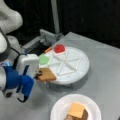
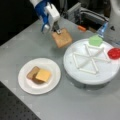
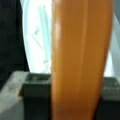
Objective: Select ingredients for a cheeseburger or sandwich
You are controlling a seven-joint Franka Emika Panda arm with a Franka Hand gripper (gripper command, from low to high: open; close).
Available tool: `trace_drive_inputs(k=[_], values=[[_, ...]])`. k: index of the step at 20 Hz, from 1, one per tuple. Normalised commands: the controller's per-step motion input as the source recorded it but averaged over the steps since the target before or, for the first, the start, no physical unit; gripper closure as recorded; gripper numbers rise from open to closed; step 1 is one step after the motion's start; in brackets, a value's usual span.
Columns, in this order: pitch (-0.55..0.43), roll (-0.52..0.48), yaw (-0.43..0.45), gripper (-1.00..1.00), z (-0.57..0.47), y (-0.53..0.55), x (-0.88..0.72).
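Jaws of the gripper squeezed one toast square, held up off the table beside the big divided tray's edge, open table below

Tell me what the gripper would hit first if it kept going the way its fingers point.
Probably the rim of the white round divided tray. The gripper is shut on a tan square toast piece, which the wrist view shows aimed toward that tray; depth is unclear.
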Motion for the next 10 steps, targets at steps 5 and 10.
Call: trace_drive_inputs(k=[5, 10], values=[[0.154, -0.044, 0.433, 1.00, 0.00, -0.26, 0.51], [0.121, -0.091, 0.491, 1.00, -0.17, -0.40, 0.66]])
